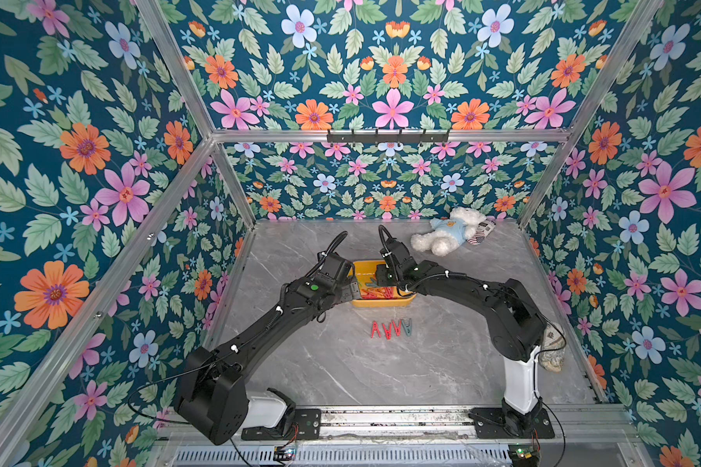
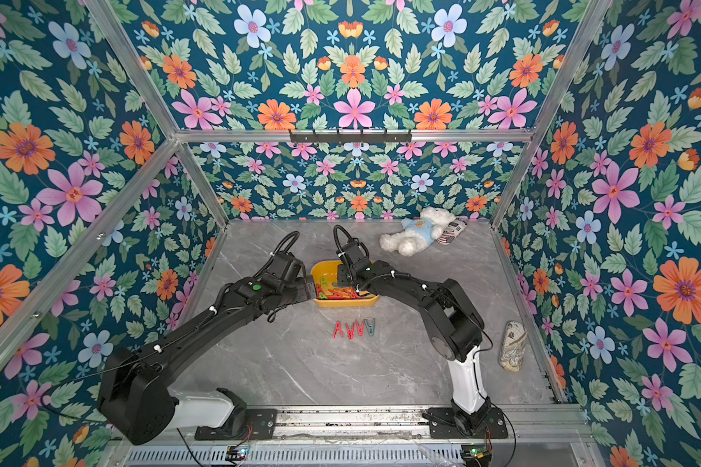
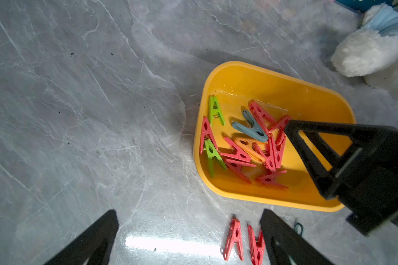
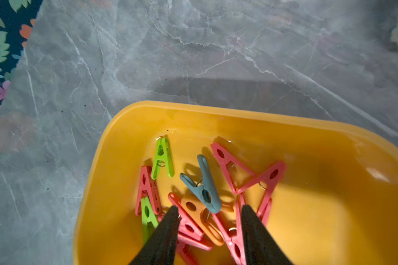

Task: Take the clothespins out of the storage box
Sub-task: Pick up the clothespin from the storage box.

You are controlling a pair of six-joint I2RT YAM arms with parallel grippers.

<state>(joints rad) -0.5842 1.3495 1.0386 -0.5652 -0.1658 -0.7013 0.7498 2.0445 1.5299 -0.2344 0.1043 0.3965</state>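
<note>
The yellow storage box (image 1: 381,302) (image 2: 347,302) sits mid-table in both top views. Inside it lie several clothespins (image 3: 239,146), red, green, orange and grey-blue, in a loose heap. My right gripper (image 4: 210,207) reaches down into the box (image 4: 115,160). Its jaws are closing above a cluster of red and orange clothespins (image 4: 200,220), and neither finger touches any yet. My left gripper (image 3: 189,211) hangs open and empty above the table, by the left side of the box (image 3: 262,199). Several more clothespins (image 1: 391,328) (image 2: 355,328) lie in a row on the table in front of the box.
A white plush bear (image 1: 450,234) in a blue shirt lies at the back right, with a small flag-patterned item (image 1: 482,232) against it. A patterned pouch (image 2: 512,345) lies by the right wall. Floral walls enclose the marble table (image 1: 340,364).
</note>
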